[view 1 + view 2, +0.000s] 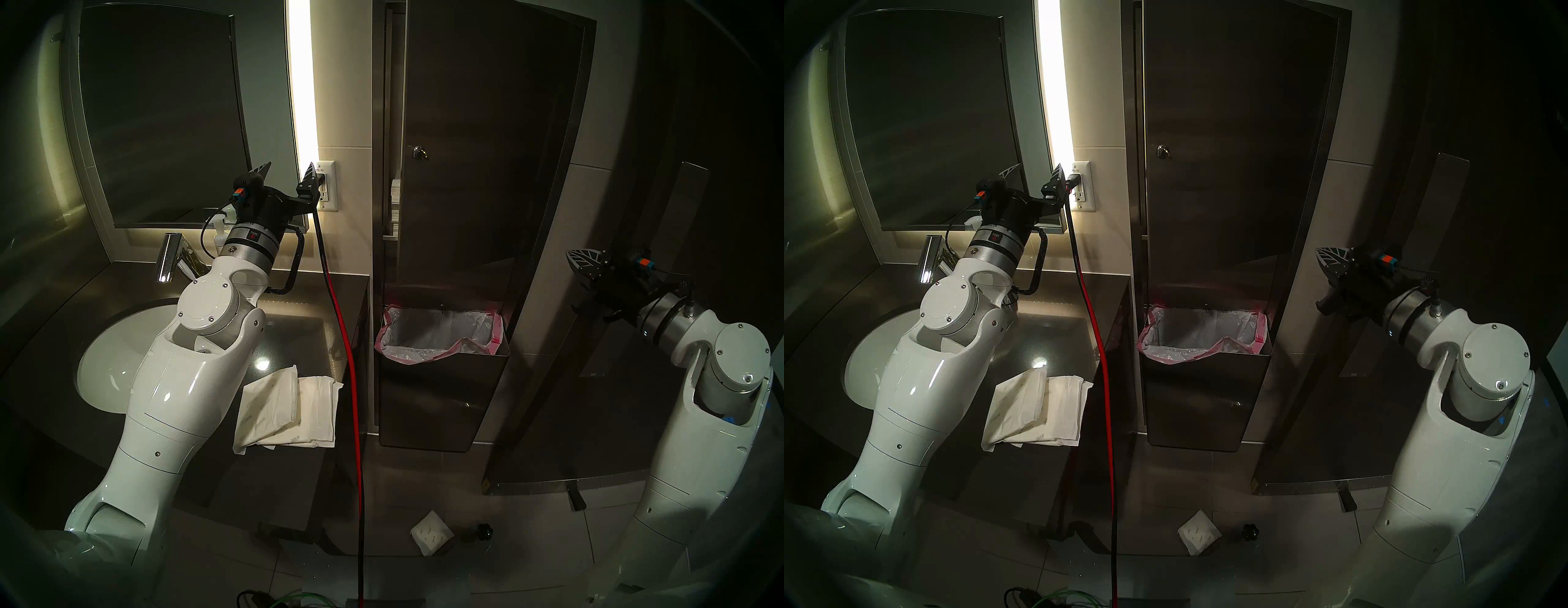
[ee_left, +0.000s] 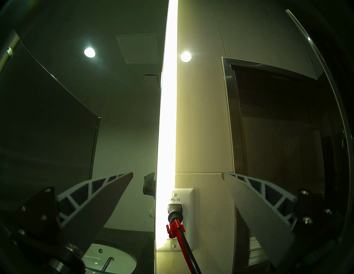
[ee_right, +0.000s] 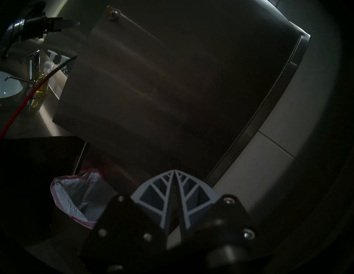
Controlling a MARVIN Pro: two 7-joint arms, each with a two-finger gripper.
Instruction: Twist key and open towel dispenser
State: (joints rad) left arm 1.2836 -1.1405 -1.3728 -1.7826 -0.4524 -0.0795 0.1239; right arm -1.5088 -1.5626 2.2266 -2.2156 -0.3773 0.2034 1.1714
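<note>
Left gripper point(image 1: 287, 169) released, fingers spread wide, nothing between them. It sits upper-left-of-centre in the head view, in front of the mirror point(image 1: 161, 106) edge and the wall outlet point(image 1: 329, 187). The left wrist view has the plugged-in red/black cable point(image 2: 182, 237) at bottom centre, between the fingertips.

Right gripper point(image 1: 583, 265) clenched on nothing; the right wrist view shows the two fingertips pressed together at bottom centre. It's at the right edge of the head view, well apart from the towel dispenser point(image 1: 488, 170).

Dispenser door stands ajar in centre frame: dark gap down its left side, stacked towels point(image 1: 395, 208) visible in that gap. Key point(image 1: 420, 153) is in the round lock near the door's left edge, mid-height; in the right wrist view it's at upper left, brass head sticking out. Neither gripper is touching it.

Steel bin point(image 1: 441, 395) with pink-rimmed liner directly below the door. Folded paper towels point(image 1: 288, 412) on the counter point(image 1: 297, 339) lower left of centre. One more paper towel point(image 1: 430, 538) and a black knob point(image 1: 483, 530) on the floor, bottom centre.
</note>
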